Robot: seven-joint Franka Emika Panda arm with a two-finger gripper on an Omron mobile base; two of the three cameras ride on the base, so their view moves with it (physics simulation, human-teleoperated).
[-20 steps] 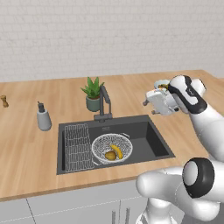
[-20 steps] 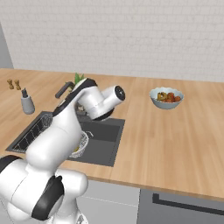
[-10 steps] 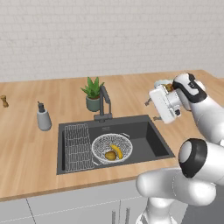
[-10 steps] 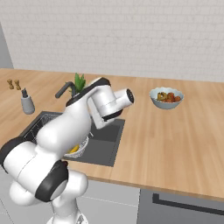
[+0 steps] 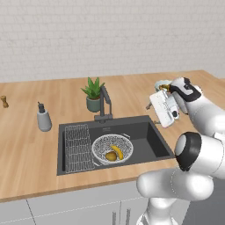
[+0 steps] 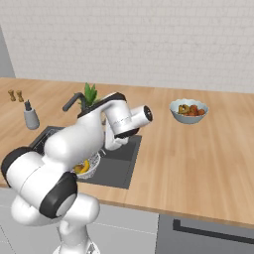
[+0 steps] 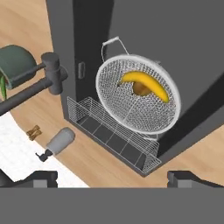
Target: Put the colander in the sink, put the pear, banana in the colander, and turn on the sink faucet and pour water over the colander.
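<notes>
gripper [image 5: 151, 104] jaws wide and empty, above the sink's [image 5: 149, 136] right side; banana [image 5: 117, 151] and pear [image 5: 111, 156] lie in the colander [image 5: 112, 148]; the faucet [image 5: 105, 102], lever side-on, stands left of the gripper behind the basin

The hand [image 5: 163, 108] has swung round over the last second: earlier it faced left beside the right end of the sink [image 5: 149, 136], and now it is turned more towards the camera in the left base view, tilted down. In the right base view the forearm has rotated and come lower, with its round end [image 6: 145, 115] now pointing right, over the sink's right edge. The elbow has moved up, so it sits higher in the left base view.
</notes>
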